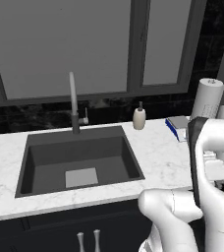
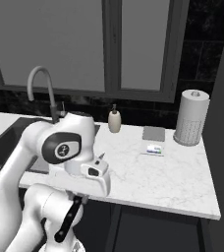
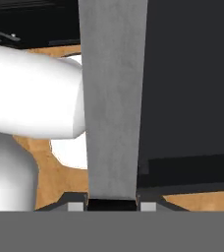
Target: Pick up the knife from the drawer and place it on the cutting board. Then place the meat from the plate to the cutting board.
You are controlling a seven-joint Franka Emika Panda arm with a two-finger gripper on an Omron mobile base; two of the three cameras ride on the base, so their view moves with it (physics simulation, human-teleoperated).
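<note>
Knife [image 3: 111,98] blade fills the middle of the hand view as a long grey strip. It starts right between the two dark finger tips of the gripper [image 3: 111,204] and runs straight up to the top edge of the view. The jaws are squeezed tight on the handle just below the blade, one on each narrow edge. A wooden floor [image 3: 67,172] shows behind it on the left and a dark cupboard front [image 3: 192,88] on the right.

In the right base view the knife [image 2: 67,219] hangs under the white hand, with its black handle pointing down and to the left. It sits below the front edge of the worktop [image 2: 148,177], near the left end, in front of the dark cupboards. It is in the air and touches nothing but the jaws.

On the worktop, a soap bottle [image 2: 114,121] stands at the back edge beside the sink [image 1: 79,162]. The tap [image 1: 73,101] rises behind the sink at the back edge. A paper towel roll [image 2: 191,117] stands in the back right corner. A box with a grey top and a white front lies between the bottle and the roll.
</note>
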